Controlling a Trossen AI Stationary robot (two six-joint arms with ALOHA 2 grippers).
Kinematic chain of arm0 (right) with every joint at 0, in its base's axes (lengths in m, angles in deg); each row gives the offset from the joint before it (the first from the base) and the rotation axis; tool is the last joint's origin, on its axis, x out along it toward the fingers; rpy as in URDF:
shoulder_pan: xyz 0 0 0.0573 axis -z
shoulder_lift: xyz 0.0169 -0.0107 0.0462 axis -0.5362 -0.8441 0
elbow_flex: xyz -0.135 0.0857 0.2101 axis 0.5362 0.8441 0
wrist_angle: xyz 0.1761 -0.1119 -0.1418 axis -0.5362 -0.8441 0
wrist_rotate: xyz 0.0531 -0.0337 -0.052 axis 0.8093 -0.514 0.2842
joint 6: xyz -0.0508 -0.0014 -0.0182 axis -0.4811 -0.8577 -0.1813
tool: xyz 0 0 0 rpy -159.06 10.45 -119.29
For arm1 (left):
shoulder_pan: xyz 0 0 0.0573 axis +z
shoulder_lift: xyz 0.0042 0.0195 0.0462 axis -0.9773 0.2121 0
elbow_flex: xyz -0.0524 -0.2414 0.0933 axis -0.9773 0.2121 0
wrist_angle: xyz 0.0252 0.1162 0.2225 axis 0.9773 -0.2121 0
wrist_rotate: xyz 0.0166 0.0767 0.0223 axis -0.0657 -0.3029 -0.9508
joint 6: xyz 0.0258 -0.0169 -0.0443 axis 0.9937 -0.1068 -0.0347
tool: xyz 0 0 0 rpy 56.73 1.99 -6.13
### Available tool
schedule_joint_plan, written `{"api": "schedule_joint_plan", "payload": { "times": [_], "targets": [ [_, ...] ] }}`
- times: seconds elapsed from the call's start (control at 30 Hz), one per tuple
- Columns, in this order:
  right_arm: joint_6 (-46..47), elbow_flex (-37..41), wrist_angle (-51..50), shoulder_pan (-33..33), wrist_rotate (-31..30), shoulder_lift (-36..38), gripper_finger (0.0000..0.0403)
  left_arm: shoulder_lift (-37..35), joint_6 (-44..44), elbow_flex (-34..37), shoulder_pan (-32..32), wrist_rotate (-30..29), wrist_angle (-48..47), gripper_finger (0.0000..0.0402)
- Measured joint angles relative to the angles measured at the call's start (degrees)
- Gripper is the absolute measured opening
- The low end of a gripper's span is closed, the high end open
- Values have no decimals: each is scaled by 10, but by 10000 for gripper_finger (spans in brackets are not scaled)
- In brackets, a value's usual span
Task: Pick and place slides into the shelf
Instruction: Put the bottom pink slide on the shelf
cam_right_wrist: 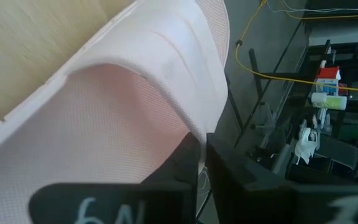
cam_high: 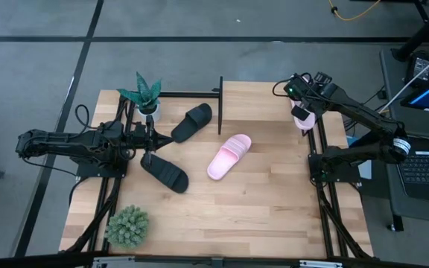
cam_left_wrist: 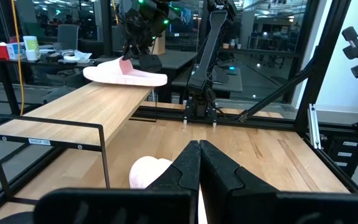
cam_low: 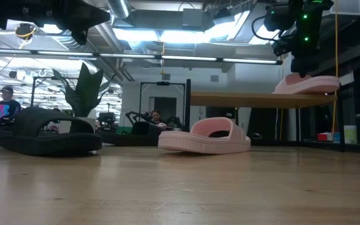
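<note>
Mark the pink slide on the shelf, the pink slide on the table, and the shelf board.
pink slide on the shelf [cam_left_wrist: 124, 73], left wrist view, sole side
pink slide on the table [cam_high: 229, 156], high view, strap
shelf board [cam_left_wrist: 82, 109], left wrist view, bare top

One camera looks straight down on the counter [cam_high: 274, 216]; another sits level at its surface; both share the pink slide [cam_high: 229, 156].

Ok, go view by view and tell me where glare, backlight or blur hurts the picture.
Low view: ceiling lights flare white behind the black slide, leaving it a dark silhouette. Left wrist view: its shut left gripper fills the foreground, soft and dark; the shelf stays readable. Right wrist view: the pink slide crowds the lens. High view: even light, soft shadows.
</note>
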Motion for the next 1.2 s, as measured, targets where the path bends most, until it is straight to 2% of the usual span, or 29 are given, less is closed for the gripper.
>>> {"api": "schedule_joint_plan", "payload": {
  "times": [1.2],
  "targets": [
    [-12,0,3,0,0,0,36,0,0,0,0,0,0,0]
  ]
}}
